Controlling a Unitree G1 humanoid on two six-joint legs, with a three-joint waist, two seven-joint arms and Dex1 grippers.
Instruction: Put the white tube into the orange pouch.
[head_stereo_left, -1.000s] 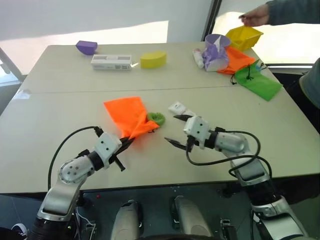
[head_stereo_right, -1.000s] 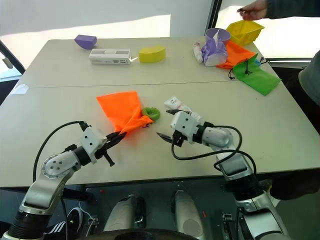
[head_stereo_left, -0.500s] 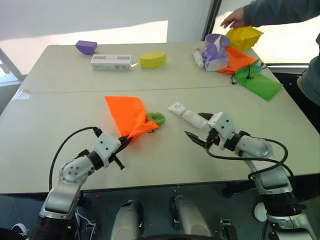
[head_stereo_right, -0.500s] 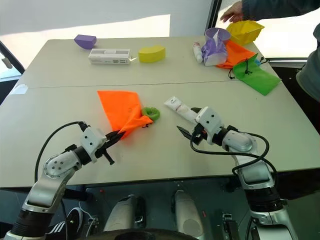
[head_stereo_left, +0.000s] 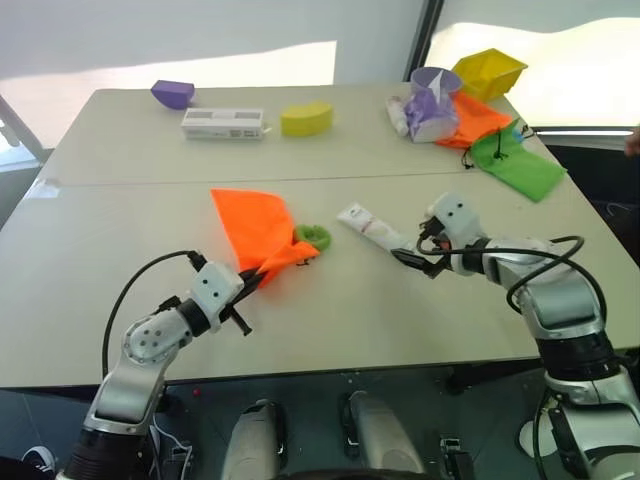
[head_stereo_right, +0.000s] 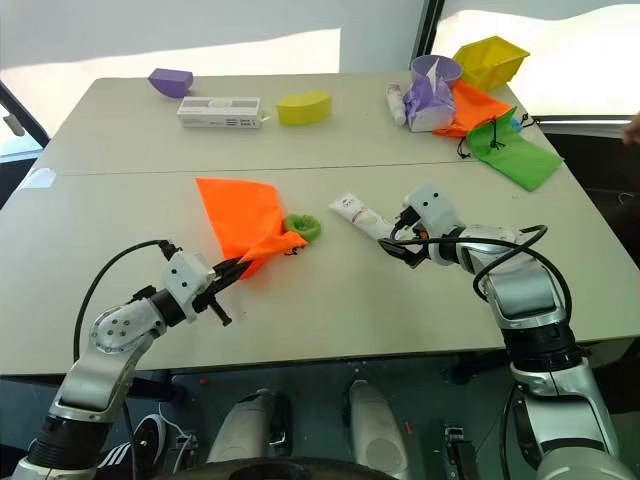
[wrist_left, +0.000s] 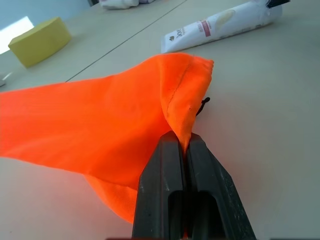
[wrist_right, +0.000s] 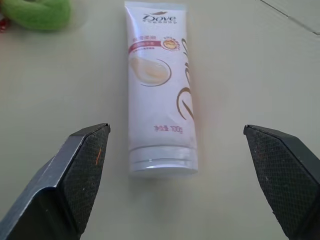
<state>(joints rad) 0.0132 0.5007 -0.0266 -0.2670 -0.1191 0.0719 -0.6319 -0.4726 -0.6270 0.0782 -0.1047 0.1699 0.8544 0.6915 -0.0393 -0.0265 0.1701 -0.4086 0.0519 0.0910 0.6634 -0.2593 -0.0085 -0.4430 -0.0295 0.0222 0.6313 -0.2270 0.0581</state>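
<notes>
Right wrist view: spread right end effector (wrist_right: 175, 175) straddles slim white squeeze tube (wrist_right: 159, 90), pre-grasp; next, lower and close. Left end effector (wrist_left: 182, 150) pinches neon-orange fabric pouch (wrist_left: 100, 125).

Right eye view: left gripper (head_stereo_right: 236, 266) pinched shut on the near corner of the orange pouch (head_stereo_right: 243, 215); the pouch is partly raised over the table (head_stereo_right: 120, 210) mid-area and its green ring (head_stereo_right: 301, 226) sits at its right side. White tube (head_stereo_right: 362, 216) lies just right of the ring, diagonal. Right gripper (head_stereo_right: 394, 238) is at the tube's near-right end, jaws spread wide, no grip visible. Far edge: purple block (head_stereo_right: 171, 81), white box (head_stereo_right: 219, 111), yellow block (head_stereo_right: 305, 106). Far right corner: yellow bin (head_stereo_right: 488, 60), purple cup (head_stereo_right: 434, 70), second orange pouch (head_stereo_right: 476, 106), green pouch (head_stereo_right: 513, 153).
</notes>
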